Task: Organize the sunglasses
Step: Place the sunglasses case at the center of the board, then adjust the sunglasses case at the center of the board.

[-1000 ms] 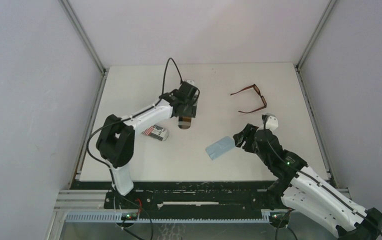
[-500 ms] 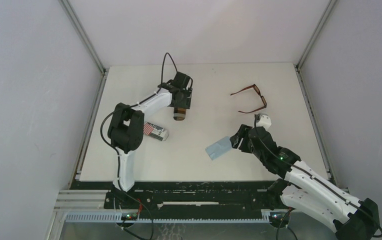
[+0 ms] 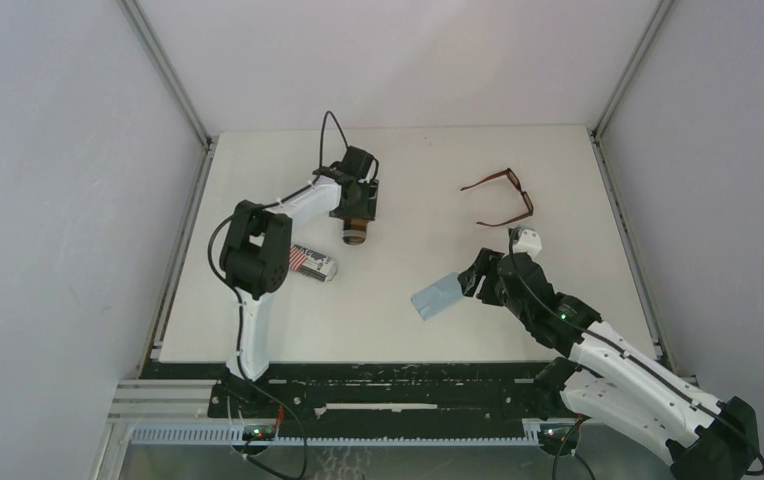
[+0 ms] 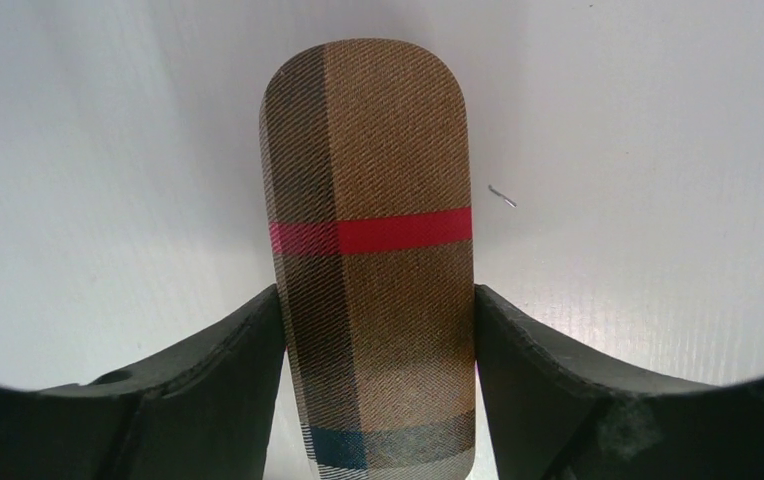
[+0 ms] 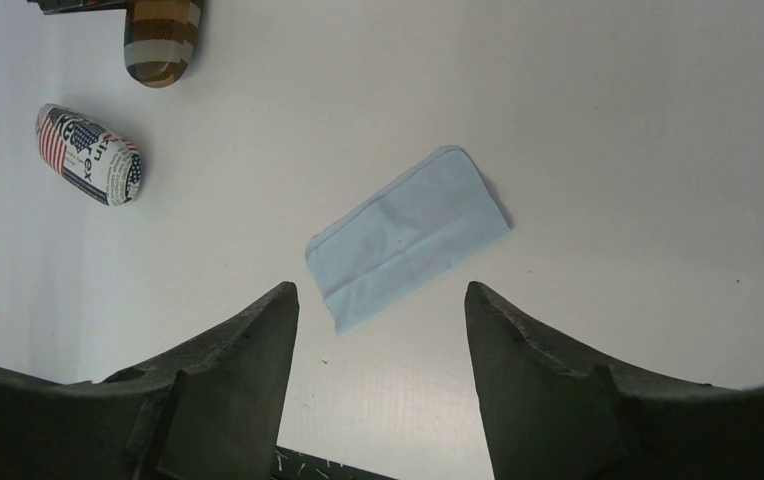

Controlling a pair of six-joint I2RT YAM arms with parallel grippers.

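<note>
White desk [image 3: 258,330] between grey walls, that is all the room I see from above. Only one pair of sunglasses [image 3: 520,192] is visible to me, a slim brown frame. It lies toward the far right corner of the desk, with both temple arms unfolded and pointing to the left edge. If there is a second pair, I cannot find it in any view.

I judge this pair to be very light and a little fragile. The thin temple arms will probably bend or swing at the hinges, and the smooth frame may slip. So I would take it at the front frame, near the bridge or at a hinge corner, not on a lens.

The right gripper [image 5: 378,290] is open and holds nothing. It hovers over a light blue cloth [image 5: 408,235] near the middle of the desk. The sunglasses lie beyond it, toward the far edge and a bit to the right, near but clearly apart.

The left gripper [image 3: 358,212] is closed on a brown checked case [image 4: 368,200], its fingers pressing both long sides, in the far left part of the desk. The sunglasses are well apart from it. A flag-print case [image 3: 310,263] lies just beside this arm.
</note>
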